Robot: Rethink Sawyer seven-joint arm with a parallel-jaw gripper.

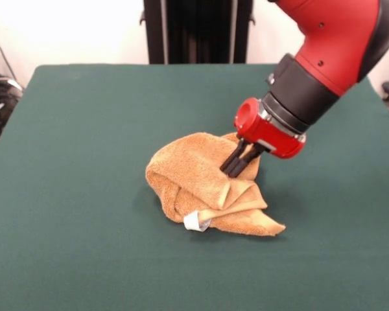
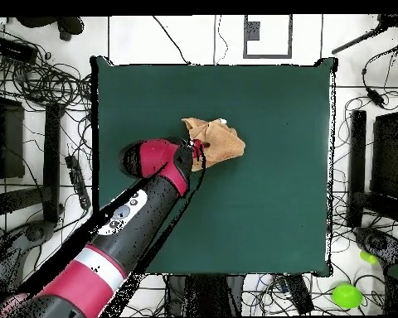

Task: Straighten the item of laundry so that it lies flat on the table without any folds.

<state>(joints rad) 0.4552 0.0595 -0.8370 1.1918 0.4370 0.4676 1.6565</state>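
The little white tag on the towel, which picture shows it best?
The front view. There the white tag sticks out plainly at the crumpled towel's near edge. In the overhead view the tag is only a tiny pale speck on the towel's edge.

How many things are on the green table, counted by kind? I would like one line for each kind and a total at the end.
Orange-tan towel, crumpled with folds: 1
White tag on the towel: 1
Robot pincer, tips down on the towel: 1
Total: 3
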